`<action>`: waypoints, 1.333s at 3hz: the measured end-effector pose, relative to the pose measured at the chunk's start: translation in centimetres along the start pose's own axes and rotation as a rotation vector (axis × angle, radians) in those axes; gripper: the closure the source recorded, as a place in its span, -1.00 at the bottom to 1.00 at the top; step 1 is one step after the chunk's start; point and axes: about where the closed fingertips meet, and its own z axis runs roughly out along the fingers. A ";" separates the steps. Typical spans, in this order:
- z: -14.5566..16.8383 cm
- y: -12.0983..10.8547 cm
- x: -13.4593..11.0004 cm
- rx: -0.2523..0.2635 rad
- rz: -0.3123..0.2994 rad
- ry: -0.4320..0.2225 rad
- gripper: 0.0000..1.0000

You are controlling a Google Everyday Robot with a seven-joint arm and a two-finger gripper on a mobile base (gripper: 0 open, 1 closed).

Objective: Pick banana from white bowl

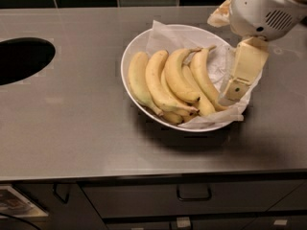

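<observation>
**Grey table (72, 123), claw (235, 80) at the white bowl's (125, 63) right rim**

On crumpled paper (168, 32) lining the bowl, the banana (178, 78), plump and strongly curved, is rested atop the longer bananas (156, 83) near the bowl's middle, so it is judged reachable from above. The claw is hung over the right rim, tilted steeply downward. It is spread open.

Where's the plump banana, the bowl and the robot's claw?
Plump banana (178, 75): camera view, its middle.
Bowl (134, 46): camera view, upper-left inner wall.
Claw (231, 93): camera view, lower tip, over the bowl's right side.
</observation>
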 end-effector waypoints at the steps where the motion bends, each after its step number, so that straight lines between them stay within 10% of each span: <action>1: 1.3 -0.7 -0.1 0.012 0.092 -0.025 -1.00; 2: 4.3 -2.2 -1.2 0.095 0.358 -0.066 -1.00; 4: 5.8 -2.9 -1.9 0.136 0.506 -0.100 -1.00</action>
